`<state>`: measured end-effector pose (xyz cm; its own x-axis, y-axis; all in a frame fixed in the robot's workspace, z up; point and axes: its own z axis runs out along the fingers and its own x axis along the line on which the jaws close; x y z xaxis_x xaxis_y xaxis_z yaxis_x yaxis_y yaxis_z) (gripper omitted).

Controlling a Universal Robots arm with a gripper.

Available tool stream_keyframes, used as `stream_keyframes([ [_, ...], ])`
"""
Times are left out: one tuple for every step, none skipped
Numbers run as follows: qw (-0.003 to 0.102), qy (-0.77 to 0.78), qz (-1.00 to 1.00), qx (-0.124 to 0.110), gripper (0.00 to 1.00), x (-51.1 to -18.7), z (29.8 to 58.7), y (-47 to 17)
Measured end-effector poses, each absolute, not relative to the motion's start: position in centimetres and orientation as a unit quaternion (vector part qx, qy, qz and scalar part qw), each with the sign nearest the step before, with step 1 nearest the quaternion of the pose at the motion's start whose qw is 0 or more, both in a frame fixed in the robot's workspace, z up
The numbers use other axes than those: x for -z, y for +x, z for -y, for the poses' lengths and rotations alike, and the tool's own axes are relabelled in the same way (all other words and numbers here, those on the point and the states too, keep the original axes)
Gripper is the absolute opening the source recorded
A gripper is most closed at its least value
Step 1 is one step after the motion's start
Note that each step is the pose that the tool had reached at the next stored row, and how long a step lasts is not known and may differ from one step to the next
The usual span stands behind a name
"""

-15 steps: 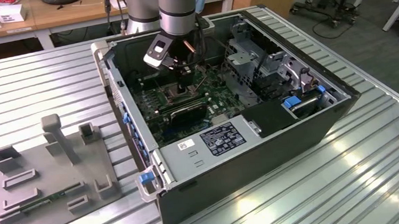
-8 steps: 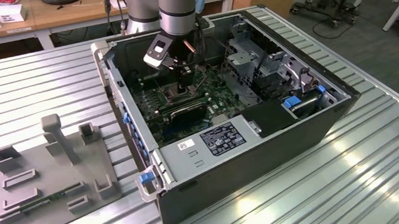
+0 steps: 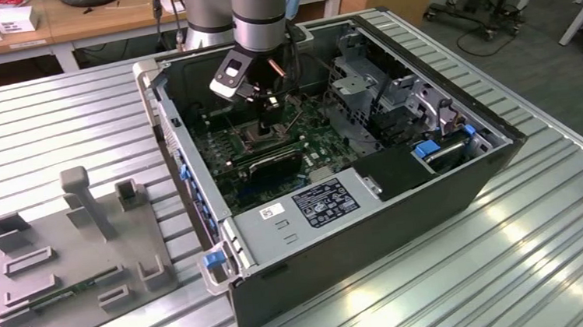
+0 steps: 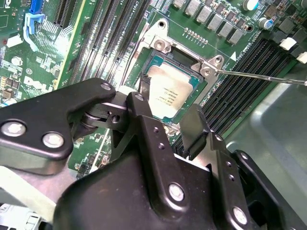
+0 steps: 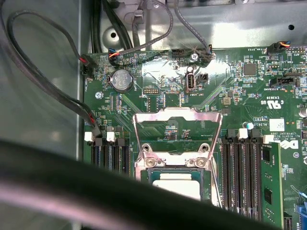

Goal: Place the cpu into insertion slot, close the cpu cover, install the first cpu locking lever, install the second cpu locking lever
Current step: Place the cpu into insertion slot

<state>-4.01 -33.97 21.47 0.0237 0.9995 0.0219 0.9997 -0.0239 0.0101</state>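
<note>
Gripper point(image 4: 167, 97) over cpu point(image 5: 178, 184) in insertion slot point(image 4: 162, 46), can't tell if gripping. I'd check flush seating; cpu cover point(image 5: 177, 115) up.

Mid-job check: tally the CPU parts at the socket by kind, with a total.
cpu: 1
insertion slot: 1
cpu cover: 1, raised open
Total: 3
</note>
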Motion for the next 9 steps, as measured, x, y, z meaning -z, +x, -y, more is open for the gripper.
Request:
stream_keyframes([
  [0.004, -0.715, 0.699, 0.011, 0.53, -21.47, 33.97, -4.01],
  [0.004, -0.715, 0.699, 0.011, 0.53, -21.47, 33.97, -4.01],
  [0.004, -0.715, 0.699, 0.011, 0.53, -21.47, 33.97, -4.01],
  [0.004, -0.715, 0.699, 0.011, 0.53, -21.47, 33.97, -4.01],
  [0.004, -0.715, 0.699, 0.011, 0.53, -21.47, 33.97, -4.01],
  [0.004, -0.715, 0.699, 0.011, 0.53, -21.47, 33.97, -4.01],
  [0.004, -0.715, 0.699, 0.011, 0.53, -21.47, 33.97, -4.01],
  [0.004, -0.715, 0.699, 0.011, 0.53, -21.47, 33.97, -4.01],
  [0.004, -0.715, 0.699, 0.011, 0.53, -21.47, 33.97, -4.01],
])
